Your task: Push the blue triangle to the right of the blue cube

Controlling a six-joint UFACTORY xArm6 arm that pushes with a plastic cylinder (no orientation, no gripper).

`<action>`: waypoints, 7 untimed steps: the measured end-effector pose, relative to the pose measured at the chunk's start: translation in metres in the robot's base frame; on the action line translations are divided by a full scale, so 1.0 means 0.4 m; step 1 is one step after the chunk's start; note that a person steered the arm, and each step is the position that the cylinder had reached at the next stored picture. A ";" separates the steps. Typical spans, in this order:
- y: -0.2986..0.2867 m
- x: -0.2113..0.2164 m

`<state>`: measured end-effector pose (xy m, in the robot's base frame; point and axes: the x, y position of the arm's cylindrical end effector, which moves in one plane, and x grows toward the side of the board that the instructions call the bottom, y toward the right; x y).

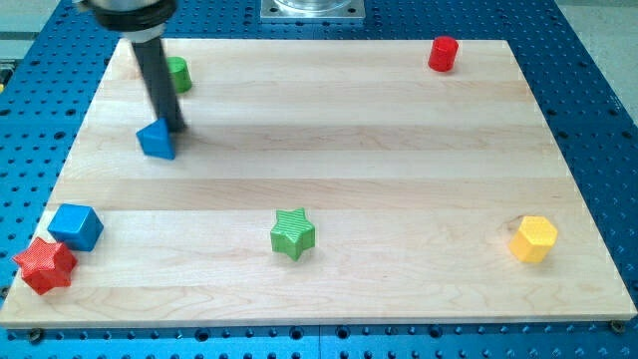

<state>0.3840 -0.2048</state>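
So at that moment my tip (175,129) was planted right against the blue triangle (157,141), touching it from the upper right side as far as I could tell, with the dark rod (157,80) slanting up toward the view's top left and out of frame. No claw on this rig, so nothing to call apart or together — just the rod end on the wooden board (399,150). The blue triangle sat in the upper left part of the board, well apart from the blue cube (77,226), which was down near the view's bottom left corner. So the triangle was up and to the right of the cube, but nowhere near level with it. A red star (45,265) was just beside the cube, below and to its left, maybe touching — couldn't tell for sure. A green block (178,74) was partly hidden behind the rod near the top left, shape hard to make out. A green star (292,233) sat low in the middle, a yellow hexagon-ish block (533,238) toward the bottom right, and a red cylinder (443,54) up in the top right corner region.
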 end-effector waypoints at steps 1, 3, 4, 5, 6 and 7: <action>-0.032 0.146; -0.001 0.029; 0.135 0.047; 0.128 0.171; 0.083 0.294; 0.070 0.306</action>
<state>0.5066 -0.1767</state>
